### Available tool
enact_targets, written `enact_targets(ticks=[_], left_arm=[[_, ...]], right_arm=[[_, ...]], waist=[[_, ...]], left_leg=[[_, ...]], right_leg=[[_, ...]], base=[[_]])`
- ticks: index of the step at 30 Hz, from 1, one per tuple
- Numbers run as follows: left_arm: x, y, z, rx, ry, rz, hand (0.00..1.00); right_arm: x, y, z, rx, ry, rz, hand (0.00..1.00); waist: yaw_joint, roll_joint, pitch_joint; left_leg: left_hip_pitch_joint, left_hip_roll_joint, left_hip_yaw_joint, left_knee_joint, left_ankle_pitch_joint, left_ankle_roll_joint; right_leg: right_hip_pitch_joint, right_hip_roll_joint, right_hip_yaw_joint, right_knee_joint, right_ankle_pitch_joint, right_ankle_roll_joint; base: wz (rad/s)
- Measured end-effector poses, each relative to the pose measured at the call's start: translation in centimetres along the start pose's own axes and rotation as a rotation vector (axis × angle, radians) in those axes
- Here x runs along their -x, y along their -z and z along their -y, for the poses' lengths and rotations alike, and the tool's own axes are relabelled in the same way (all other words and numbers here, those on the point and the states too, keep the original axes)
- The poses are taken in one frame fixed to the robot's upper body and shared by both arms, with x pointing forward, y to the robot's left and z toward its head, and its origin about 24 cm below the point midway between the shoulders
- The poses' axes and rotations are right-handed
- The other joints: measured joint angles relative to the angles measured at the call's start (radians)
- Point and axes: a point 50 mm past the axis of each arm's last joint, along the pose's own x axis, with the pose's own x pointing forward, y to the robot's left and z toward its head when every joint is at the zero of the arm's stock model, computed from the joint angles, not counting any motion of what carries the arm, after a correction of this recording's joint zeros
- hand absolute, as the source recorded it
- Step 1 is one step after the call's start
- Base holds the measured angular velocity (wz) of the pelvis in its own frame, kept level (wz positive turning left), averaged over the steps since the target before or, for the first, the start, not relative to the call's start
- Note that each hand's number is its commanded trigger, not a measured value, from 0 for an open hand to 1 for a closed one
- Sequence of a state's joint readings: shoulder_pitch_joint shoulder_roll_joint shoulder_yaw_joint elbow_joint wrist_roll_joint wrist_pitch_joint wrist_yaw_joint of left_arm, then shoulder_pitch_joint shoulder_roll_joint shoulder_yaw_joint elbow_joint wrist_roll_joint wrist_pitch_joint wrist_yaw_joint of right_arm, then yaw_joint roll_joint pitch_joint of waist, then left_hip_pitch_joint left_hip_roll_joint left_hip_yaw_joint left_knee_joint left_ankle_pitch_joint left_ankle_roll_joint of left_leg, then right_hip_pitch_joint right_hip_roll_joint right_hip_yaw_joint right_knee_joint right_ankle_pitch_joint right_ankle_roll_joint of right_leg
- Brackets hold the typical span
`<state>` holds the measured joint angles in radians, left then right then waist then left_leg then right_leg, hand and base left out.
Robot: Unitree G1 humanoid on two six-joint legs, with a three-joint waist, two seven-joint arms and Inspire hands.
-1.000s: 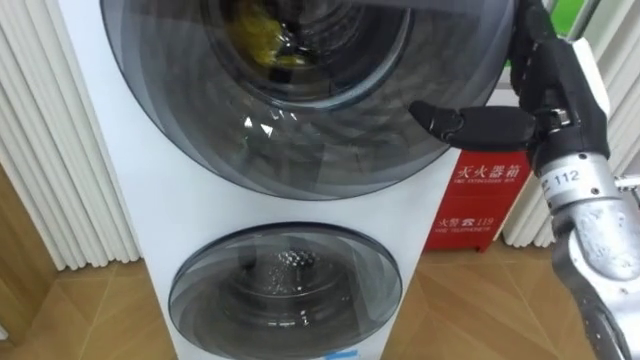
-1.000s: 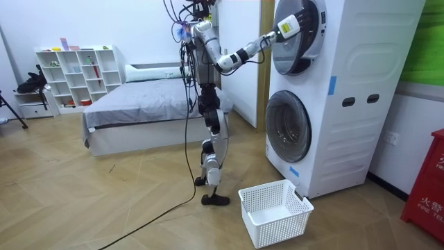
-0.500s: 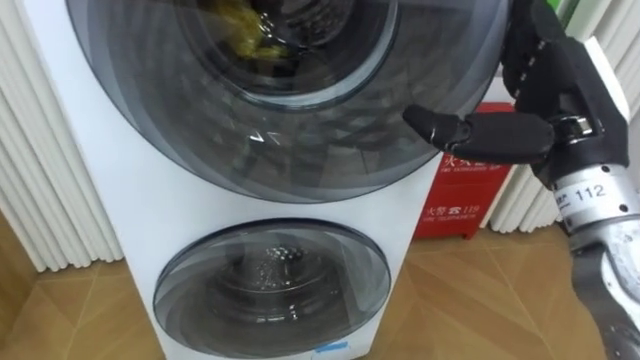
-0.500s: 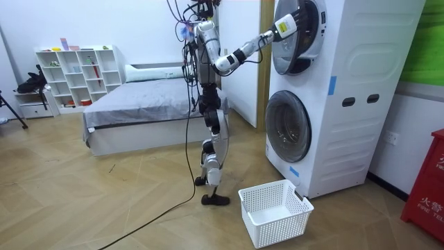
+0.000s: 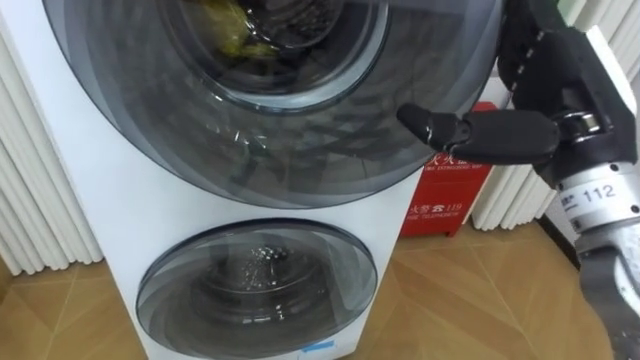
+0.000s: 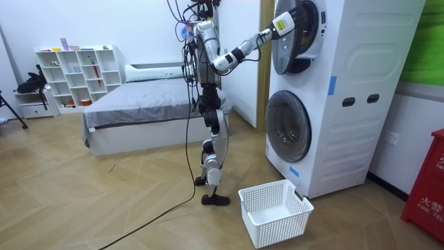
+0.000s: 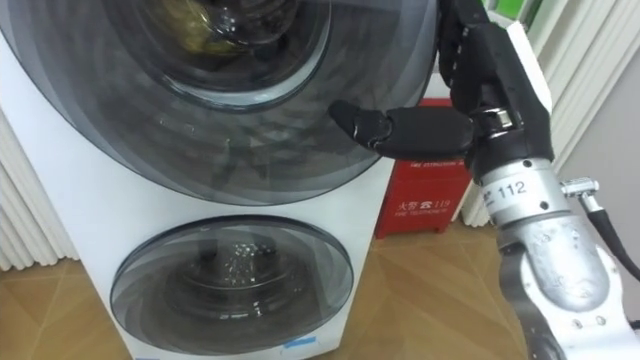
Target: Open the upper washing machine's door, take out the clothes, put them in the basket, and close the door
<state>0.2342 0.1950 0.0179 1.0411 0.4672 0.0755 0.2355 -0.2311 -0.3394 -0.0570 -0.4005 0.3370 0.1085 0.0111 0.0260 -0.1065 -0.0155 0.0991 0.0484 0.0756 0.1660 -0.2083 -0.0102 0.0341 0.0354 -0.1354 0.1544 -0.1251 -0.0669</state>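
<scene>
Clothes [image 5: 224,24] look yellow and crumpled behind upper door [image 5: 300,150] glass.

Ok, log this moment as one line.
right hand: at right edge of upper door | yellow clothes: inside, behind door glass | basket: on floor before washer

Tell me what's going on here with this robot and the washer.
The humanoid stands at a stacked white washing machine, its right hand at the right edge of the upper glass door. Yellow cloth lies in the drum behind the glass. An empty white laundry basket waits on the floor nearby.
</scene>
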Motion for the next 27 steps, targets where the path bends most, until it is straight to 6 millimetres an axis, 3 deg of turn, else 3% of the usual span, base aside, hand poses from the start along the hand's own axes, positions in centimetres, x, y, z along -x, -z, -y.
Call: enact_targets(ticks=[5, 11, 20, 27], left_arm=[[-0.1, 0.0, -0.2, -0.01, -0.006, 0.002, 0.0], [-0.1, -0.3, 0.0, -0.052, 0.003, -0.001, 0.0], [-0.3, -1.1, -0.3, -0.081, -0.018, 0.024, 0.0], [-0.3, -1.6, -0.4, -0.096, -0.032, 0.048, 0.0]], right_arm=[[0.0, 0.0, 0.0, -0.056, -0.005, 0.001, 0.0], [0.0, 0.1, -0.5, -0.084, -0.022, 0.01, 0.0], [0.9, 0.4, -1.2, -0.187, -0.019, 0.037, 0.0], [1.2, 0.6, -1.7, -0.383, -0.042, 0.044, 0.0]], waist=[[0.0, 0.003, 0.0005], [0.0, 0.028, -0.0003], [-0.001, 0.027, -0.0001], [0.0, 0.027, 0.0001]], left_leg=[[0.0, 0.002, -0.005, 0.002, 0.0, 0.0], [0.001, 0.003, -0.004, 0.002, 0.0, -0.001], [0.001, 0.007, 0.004, 0.002, 0.003, -0.006], [0.015, 0.012, 0.006, -0.002, 0.004, -0.009]], right_leg=[[0.0, 0.001, -0.004, 0.0, 0.001, -0.002], [0.0, 0.002, -0.002, 0.002, 0.002, -0.004], [-0.001, 0.006, -0.001, 0.002, 0.005, -0.008], [0.002, 0.015, 0.017, 0.001, 0.008, -0.014]], base=[[0.0], [0.0], [-0.01], [-0.09]])
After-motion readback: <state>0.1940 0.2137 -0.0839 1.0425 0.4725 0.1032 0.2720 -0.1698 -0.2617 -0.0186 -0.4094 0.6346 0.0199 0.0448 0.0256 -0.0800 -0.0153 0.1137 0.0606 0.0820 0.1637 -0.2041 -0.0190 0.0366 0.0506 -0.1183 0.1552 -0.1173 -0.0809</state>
